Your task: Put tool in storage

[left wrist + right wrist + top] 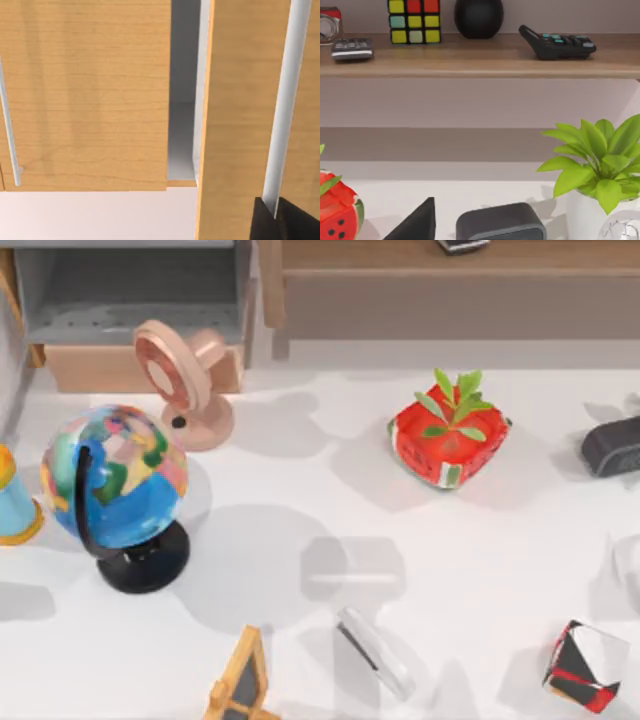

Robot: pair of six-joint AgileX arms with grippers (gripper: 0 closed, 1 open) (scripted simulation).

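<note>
From above, the tool [374, 652] lies flat on the tabletop [300, 480] at its near edge, right of the globe [115, 490]; the open cabinet [130, 290] is far left. At my left wrist, the left gripper [274, 214] pinches the door handle [282, 107]; I'd swing it steadily wide. My right wrist faces the shelf [480, 57]; whether the right gripper is spread, I cannot tell.

I am seeing one globe [113, 480], one tool [374, 651], one watermelon-patterned planter [449, 435], one black-white-red cube [586, 667], one orange-framed triangular piece [241, 683], and one pink desk fan [184, 382].
</note>
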